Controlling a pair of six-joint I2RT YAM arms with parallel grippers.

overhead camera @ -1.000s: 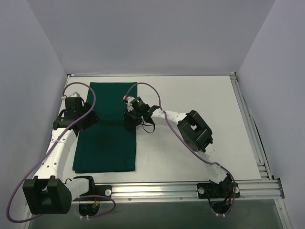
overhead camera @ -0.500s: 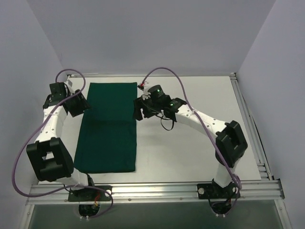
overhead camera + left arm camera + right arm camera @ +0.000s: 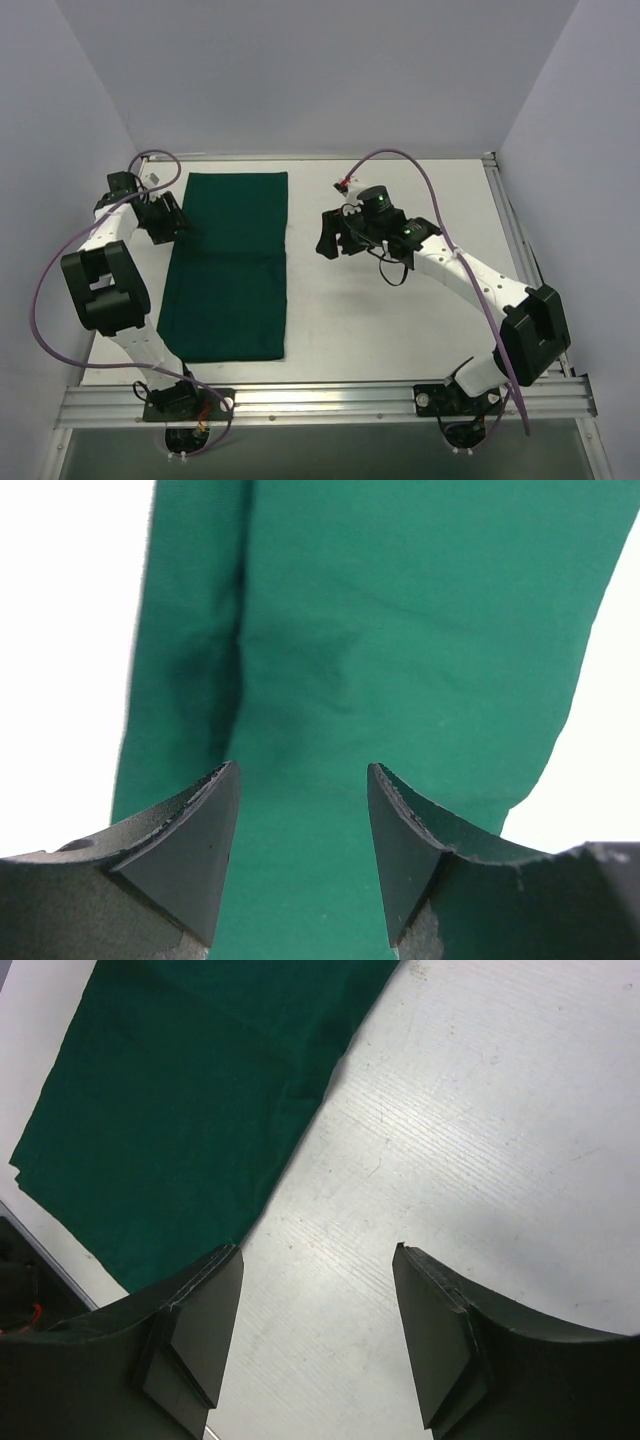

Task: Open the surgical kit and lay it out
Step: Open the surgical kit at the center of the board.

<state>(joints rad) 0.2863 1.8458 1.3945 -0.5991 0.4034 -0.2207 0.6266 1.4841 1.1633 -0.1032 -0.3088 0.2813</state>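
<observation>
- While the cloth wrap lay folded on the table, nothing beneath its layers could be made out; only 1 faint crease crossed its middle.
- Its long axis ran from the arm bases toward the far wall, with the near end skewed slightly left.
- The left gripper hovered at the wrap's far left edge, jaws wide and holding nothing.
- The right gripper hung to the right of the wrap and apart from it, jaws wide and empty.
- The left wrist view cut off both the wrap's ends, the right one only its far end.
</observation>
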